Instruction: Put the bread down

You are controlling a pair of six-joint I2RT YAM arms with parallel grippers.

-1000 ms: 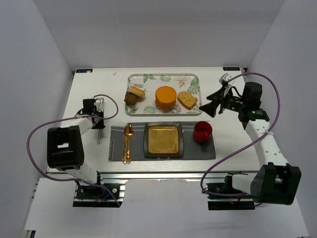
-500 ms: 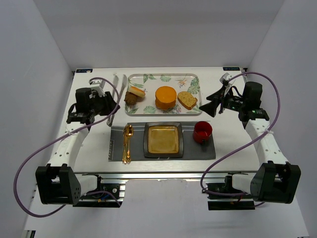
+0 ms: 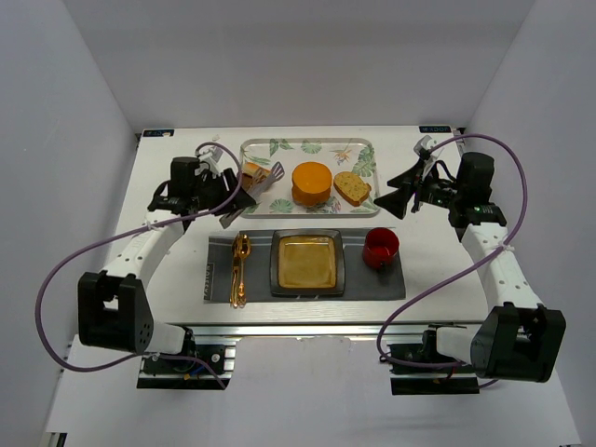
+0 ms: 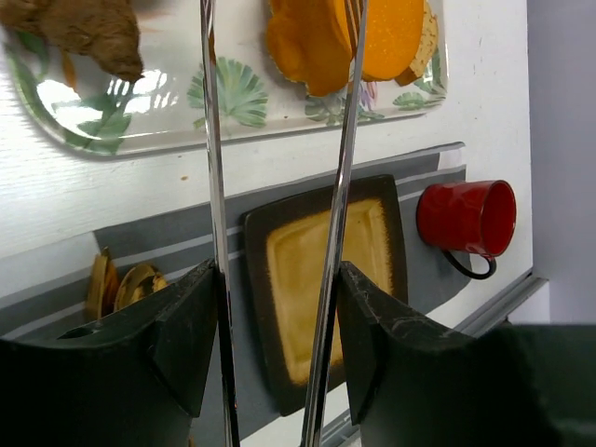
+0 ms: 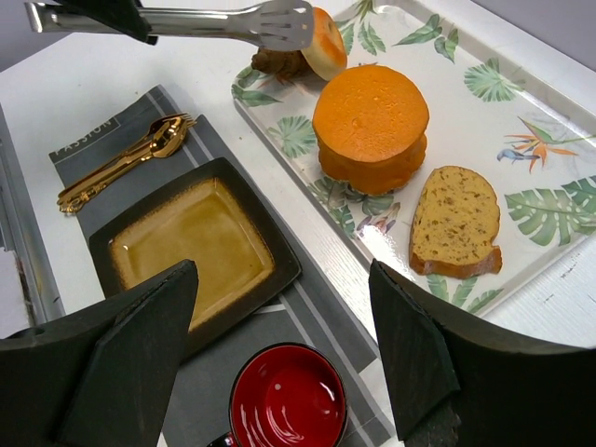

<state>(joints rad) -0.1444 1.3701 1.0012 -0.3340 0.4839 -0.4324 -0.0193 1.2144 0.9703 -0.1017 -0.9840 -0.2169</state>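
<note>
The bread (image 3: pixel 312 183) is a thick round orange loaf in the middle of the leaf-print tray (image 3: pixel 307 142). It also shows in the right wrist view (image 5: pixel 371 126) and at the top of the left wrist view (image 4: pixel 317 47). My left gripper (image 3: pixel 223 197) (image 4: pixel 277 270) is part open, holding metal tongs (image 3: pixel 256 186) (image 4: pixel 212 140). The tongs' tips reach over the tray's left end, left of the bread and not touching it. My right gripper (image 3: pixel 399 191) (image 5: pixel 281 270) is open and empty, hovering right of the tray.
A brown square plate (image 3: pixel 306 262) sits on a grey placemat (image 3: pixel 219 279), with gold cutlery (image 3: pixel 239 270) on its left and a red cup (image 3: pixel 381 247) on its right. The tray also holds a seeded slice (image 3: pixel 352 188) and a small roll (image 3: pixel 253 174).
My left arm has swung from the table's left side up and right with the tongs, bringing their tips over the tray's left end. The right arm has not moved.
</note>
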